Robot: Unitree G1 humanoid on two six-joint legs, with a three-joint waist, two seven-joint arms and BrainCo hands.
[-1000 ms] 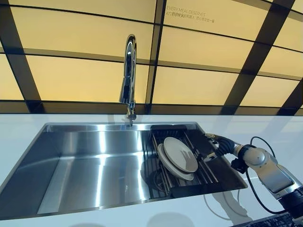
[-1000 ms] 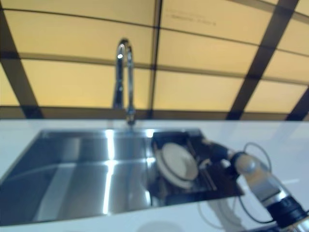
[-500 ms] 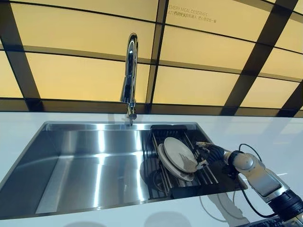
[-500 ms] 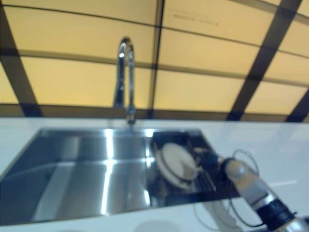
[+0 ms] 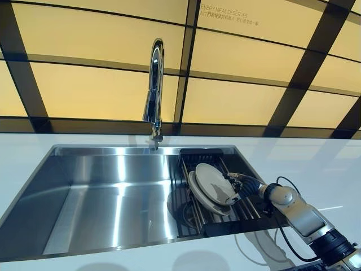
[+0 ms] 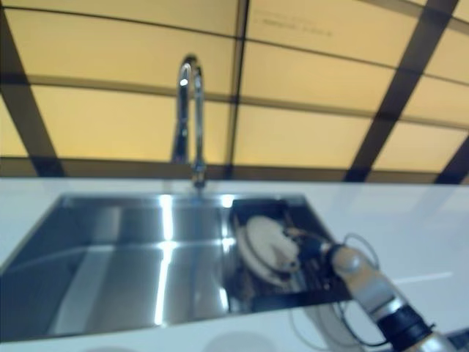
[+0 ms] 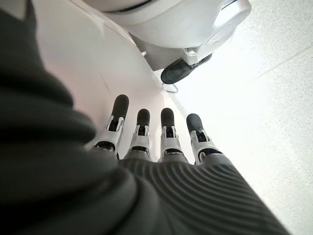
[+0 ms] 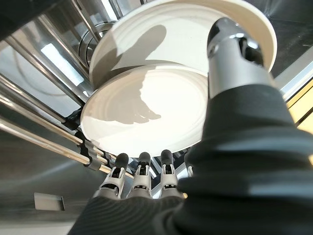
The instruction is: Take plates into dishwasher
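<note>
White plates [image 5: 213, 184] lean in the rack [image 5: 242, 204] at the sink's [image 5: 113, 186] right end, right robot hand [image 8: 230, 58] spread open against them, so I'd curl around one rim only.

Backlit amber wall [image 5: 101, 90], sink [image 5: 118, 186] glare, right eye blurred

1. The left hand [image 7: 146, 147] shows from behind its dark ribbed cover [image 7: 73, 186]; its silver, dark-tipped fingers [image 7: 143, 128] lie straight in a row, holding nothing.
2. Past the fingertips runs a pale flat surface [image 7: 93, 63]; beside it lies a light speckled floor [image 7: 264, 98].
</note>
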